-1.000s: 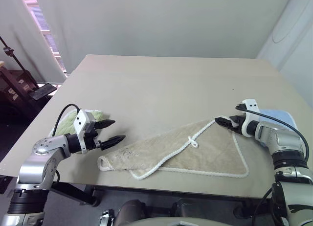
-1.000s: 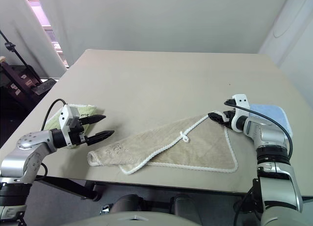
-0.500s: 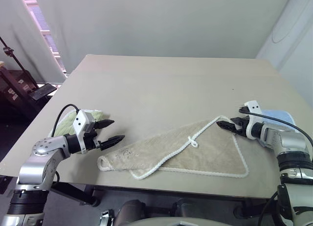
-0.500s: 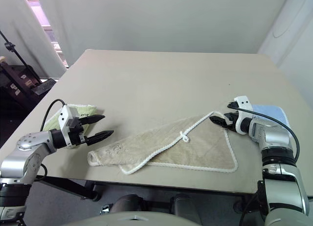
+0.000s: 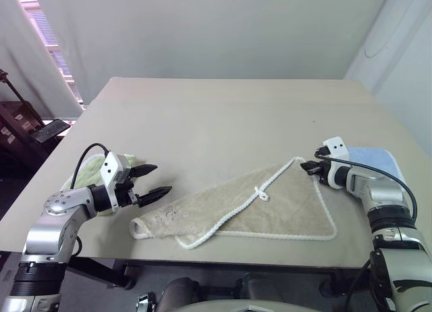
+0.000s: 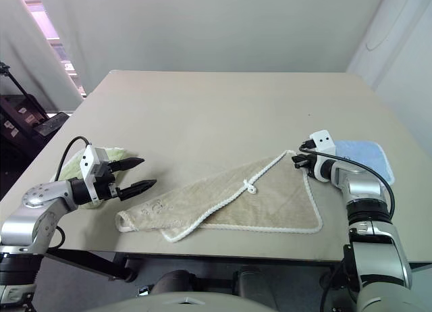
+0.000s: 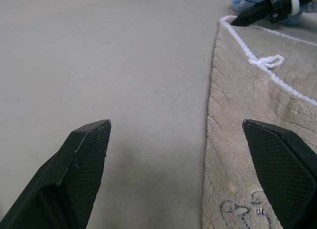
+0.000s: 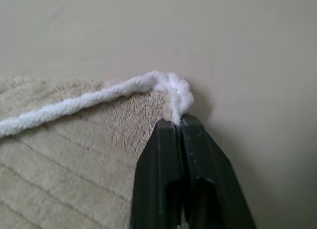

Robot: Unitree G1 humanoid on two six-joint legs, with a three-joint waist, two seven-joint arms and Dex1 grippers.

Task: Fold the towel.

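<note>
From the head views the towel (image 5: 256, 202) lies half-folded at the table's (image 5: 202, 116) near edge, in the left wrist view the left gripper (image 7: 181, 177) gapes beside it, and in the right wrist view the right gripper (image 8: 179, 124) pinches its corded corner, so the fold likely needs lifting across next.

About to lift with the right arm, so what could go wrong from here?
The right gripper is shut right at the towel corner's white edging; so thin a bite may slip on lifting. The left gripper hangs open off the towel's other end, so that end may drag or bunch.
</note>
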